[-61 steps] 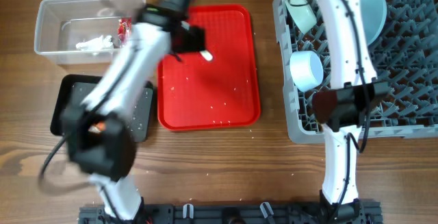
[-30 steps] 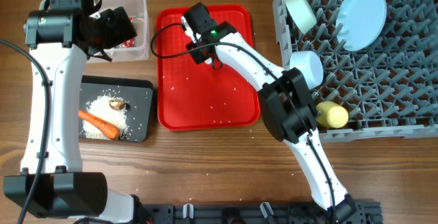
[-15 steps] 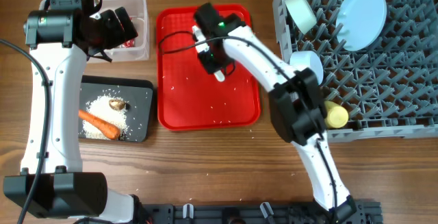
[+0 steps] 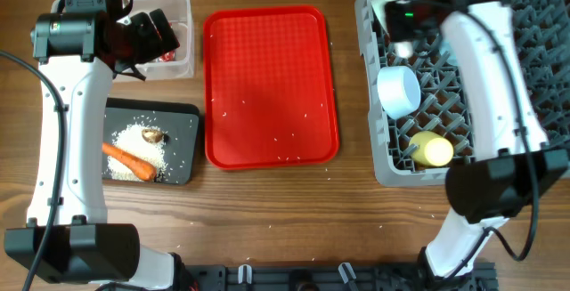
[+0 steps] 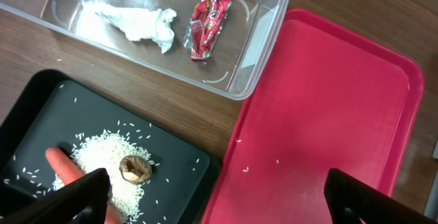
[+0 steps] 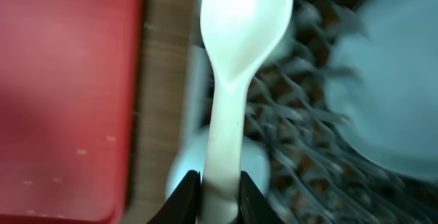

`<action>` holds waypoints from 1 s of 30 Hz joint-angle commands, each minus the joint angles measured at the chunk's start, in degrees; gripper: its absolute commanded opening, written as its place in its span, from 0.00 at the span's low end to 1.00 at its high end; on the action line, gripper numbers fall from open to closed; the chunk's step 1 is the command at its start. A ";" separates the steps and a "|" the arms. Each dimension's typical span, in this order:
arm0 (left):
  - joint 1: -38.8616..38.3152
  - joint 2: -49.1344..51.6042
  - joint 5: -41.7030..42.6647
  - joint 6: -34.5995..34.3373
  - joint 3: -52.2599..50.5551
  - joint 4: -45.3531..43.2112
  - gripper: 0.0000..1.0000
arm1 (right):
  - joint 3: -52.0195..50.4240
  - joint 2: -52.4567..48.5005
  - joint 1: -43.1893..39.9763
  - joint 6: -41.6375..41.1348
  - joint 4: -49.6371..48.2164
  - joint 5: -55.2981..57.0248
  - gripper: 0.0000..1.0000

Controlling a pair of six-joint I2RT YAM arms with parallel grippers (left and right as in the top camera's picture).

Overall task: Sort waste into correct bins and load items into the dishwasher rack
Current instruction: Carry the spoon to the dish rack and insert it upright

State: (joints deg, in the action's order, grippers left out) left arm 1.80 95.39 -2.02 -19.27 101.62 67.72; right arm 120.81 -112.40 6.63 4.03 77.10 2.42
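In the right end effector, white spoon

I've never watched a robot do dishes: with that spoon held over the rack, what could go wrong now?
The right gripper pinches the spoon only by its thin handle, so it might twist or slip. It hangs over the edge of the rack, beside the red tray, so an early drop could land outside. A bowl just below might get knocked.
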 commanded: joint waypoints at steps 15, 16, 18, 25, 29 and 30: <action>0.24 0.24 0.46 -0.72 -0.15 -1.68 1.00 | -13.25 -0.31 -11.47 3.43 -9.68 2.08 0.73; 0.24 0.24 0.46 -0.72 -0.15 -1.68 1.00 | -13.25 -0.31 -11.47 3.43 -9.55 2.08 0.74; 0.24 0.24 0.46 -0.72 -0.15 -1.68 1.00 | -13.25 -0.31 -11.47 3.48 -9.64 2.08 0.77; 0.24 0.24 0.46 -0.72 -0.15 -1.68 1.00 | -13.27 -0.31 -11.47 2.69 -10.14 1.88 0.53; 0.24 0.24 0.46 -0.72 -0.15 -1.68 1.00 | -13.25 -0.15 -11.47 0.68 -9.90 1.84 0.63; 0.24 0.24 0.46 -0.72 -0.15 -1.68 1.00 | -13.03 0.31 -11.45 -0.02 -9.27 0.96 0.63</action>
State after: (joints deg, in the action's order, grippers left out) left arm 1.80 95.39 -2.00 -19.27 101.62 66.00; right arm 107.81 -112.51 -4.56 6.39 67.20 3.73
